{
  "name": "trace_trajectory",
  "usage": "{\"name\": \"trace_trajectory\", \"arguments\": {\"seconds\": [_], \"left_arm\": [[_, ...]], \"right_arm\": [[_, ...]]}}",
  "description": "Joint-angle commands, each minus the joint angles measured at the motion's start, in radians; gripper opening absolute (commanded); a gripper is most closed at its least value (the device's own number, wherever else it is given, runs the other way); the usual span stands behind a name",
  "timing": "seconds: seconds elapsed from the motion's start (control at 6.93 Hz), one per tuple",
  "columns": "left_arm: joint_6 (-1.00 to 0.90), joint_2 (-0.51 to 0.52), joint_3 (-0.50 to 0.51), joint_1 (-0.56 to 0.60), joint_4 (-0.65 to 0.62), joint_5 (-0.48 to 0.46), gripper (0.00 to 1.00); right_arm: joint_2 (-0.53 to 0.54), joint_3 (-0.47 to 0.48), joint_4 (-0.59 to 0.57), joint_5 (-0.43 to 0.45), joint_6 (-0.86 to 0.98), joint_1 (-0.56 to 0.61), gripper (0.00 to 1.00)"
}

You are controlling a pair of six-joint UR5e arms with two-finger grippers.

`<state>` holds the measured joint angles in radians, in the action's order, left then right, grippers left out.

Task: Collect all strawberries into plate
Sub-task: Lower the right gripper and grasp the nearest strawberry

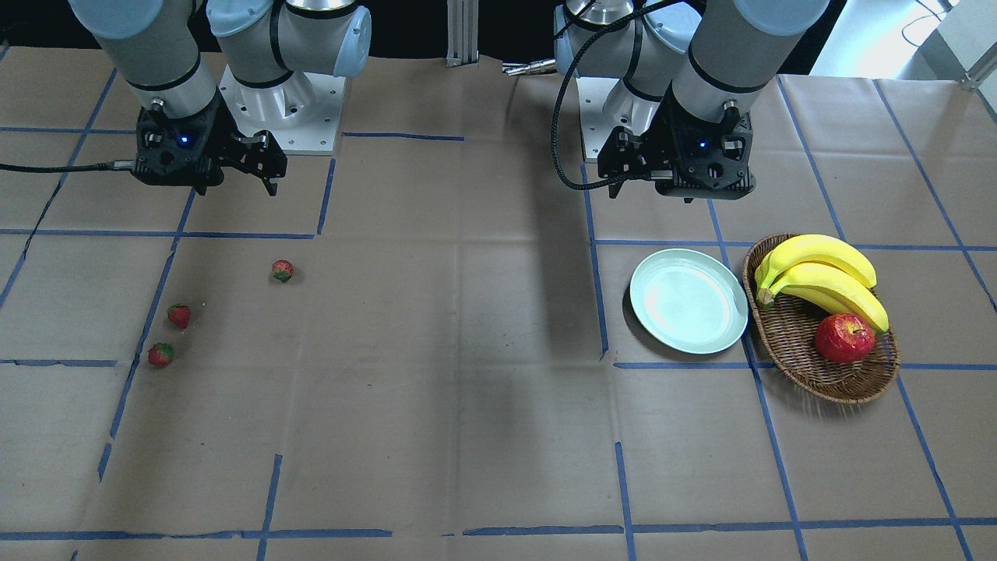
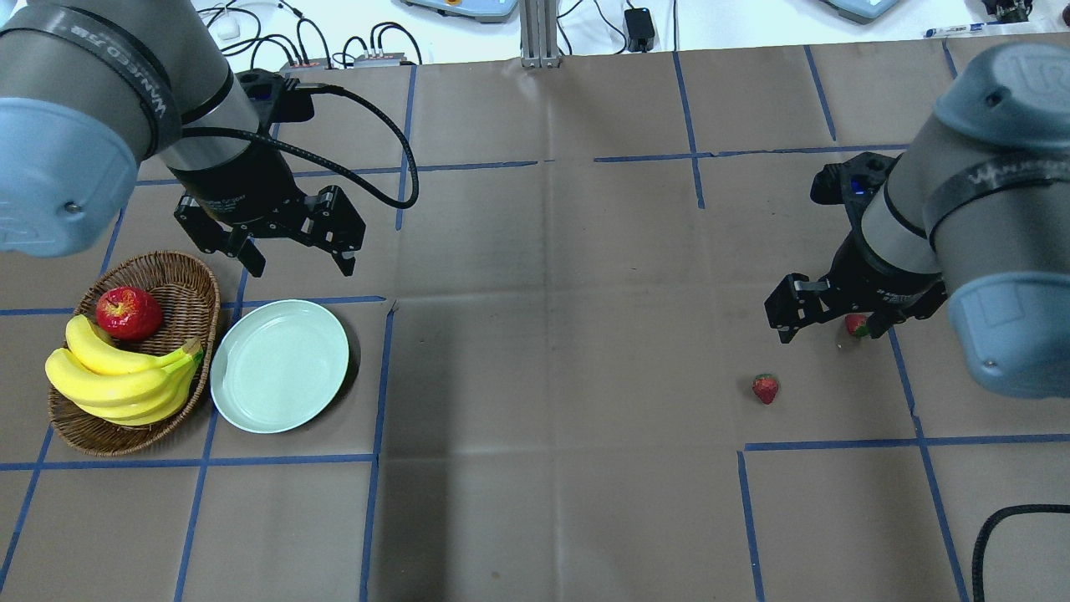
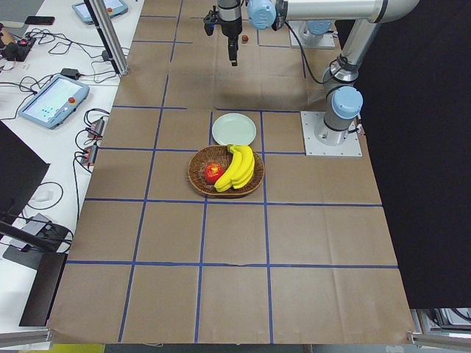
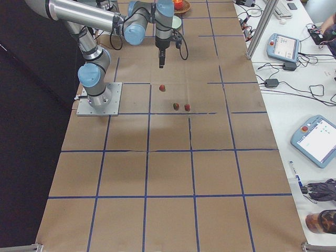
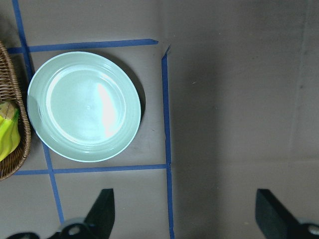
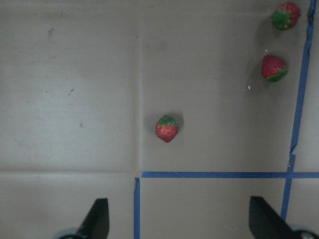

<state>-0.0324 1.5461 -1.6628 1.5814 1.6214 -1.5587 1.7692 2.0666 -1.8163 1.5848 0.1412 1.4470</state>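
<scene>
Three strawberries [image 1: 282, 270] [image 1: 179, 315] [image 1: 160, 354] lie apart on the brown paper on the robot's right side. In the right wrist view they show as one strawberry [image 6: 167, 129] in the middle and two [image 6: 274, 67] [image 6: 285, 15] at the upper right. My right gripper [image 1: 237, 187] hangs open and empty above them, its fingers [image 6: 97, 219] wide apart. The mint-green plate [image 1: 688, 301] sits empty on the other side. Just behind the plate [image 5: 84, 106], my left gripper [image 2: 297, 263] hovers open and empty. In the overhead view one strawberry [image 2: 765, 389] is plain, one [image 2: 857, 324] peeks past the right gripper [image 2: 830, 333], and one is hidden.
An oval wicker basket [image 1: 857, 382] touches the plate's outer side and holds bananas [image 1: 826, 276] and a red apple [image 1: 844, 338]. Blue tape lines cross the paper-covered table [image 1: 467, 351]. Tablets and cables [image 3: 55, 99] lie on benches beyond the table's far edge.
</scene>
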Motion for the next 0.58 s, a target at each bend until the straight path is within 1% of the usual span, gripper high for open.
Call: {"name": "trace_trajectory", "arguments": {"seconds": [0.0,0.14,0.29,0.43], "left_arm": [[0.0,0.0,0.0,-0.001,0.0,0.0,1.0],[-0.001,0.0,-0.002,0.0,0.0,0.0,1.0],[-0.001,0.0,-0.002,0.0,0.002,0.0,1.0],[-0.001,0.0,-0.002,0.0,0.002,0.0,1.0]], "right_arm": [[-0.077,0.099,-0.186,0.0,0.008,0.0,1.0],[-0.139,0.107,-0.21,-0.006,0.005,0.0,1.0],[-0.196,0.131,-0.272,-0.008,0.003,0.0,1.0],[-0.226,0.179,-0.363,-0.011,0.003,0.0,1.0]]}}
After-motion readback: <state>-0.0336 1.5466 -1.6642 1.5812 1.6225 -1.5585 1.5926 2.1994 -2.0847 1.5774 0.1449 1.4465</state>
